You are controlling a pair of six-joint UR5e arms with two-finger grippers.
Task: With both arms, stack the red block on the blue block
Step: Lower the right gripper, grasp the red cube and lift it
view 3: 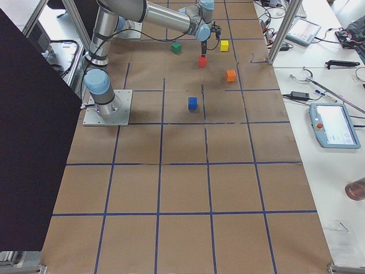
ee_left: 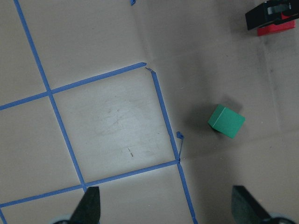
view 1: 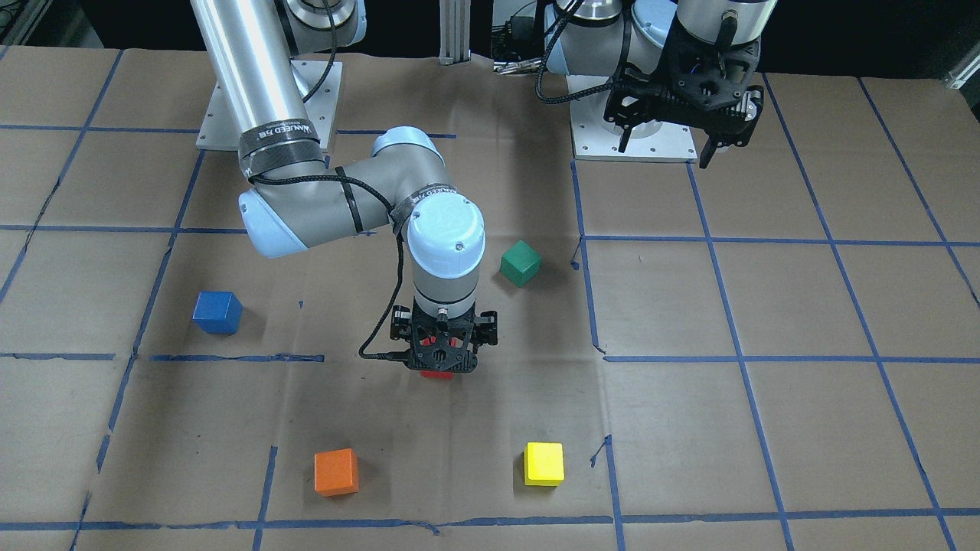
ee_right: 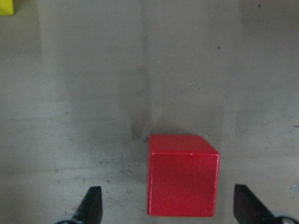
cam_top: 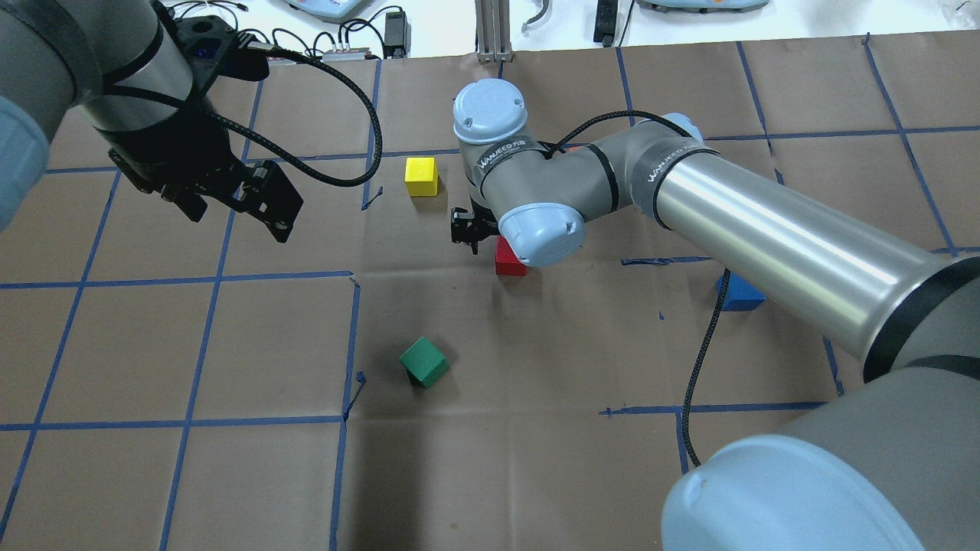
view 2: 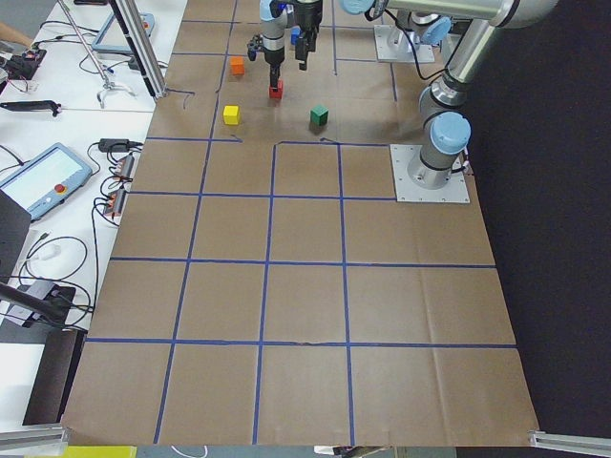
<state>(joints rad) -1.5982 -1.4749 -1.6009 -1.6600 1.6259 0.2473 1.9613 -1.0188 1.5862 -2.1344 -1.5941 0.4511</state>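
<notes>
The red block [ee_right: 183, 175] sits flat on the paper-covered counter [view 1: 766, 428], low in the middle of the right wrist view, between the spread fingers of the right tool [ee_right: 169, 207] and a little nearer the right-hand finger [ee_right: 245, 205]; neither finger touches it, so this tool is open and holding nothing. The left tool [ee_left: 167, 207] hangs at the upper right of the front-facing view with its fingers wide apart too, over bare counter with only the green cube [ee_left: 226, 121] near. The blue block [view 1: 217, 312] stands at the middle left of the front-facing view, well apart from the red one. The red cube looks solid, stiff and probably light, and its matte faces should give the pads fair friction. The sensible hold is on the two opposite vertical side faces that already face the fingers, square-on and centred, leaving its underside free to seat on the blue top; a hold on an edge or corner could twist it
</notes>
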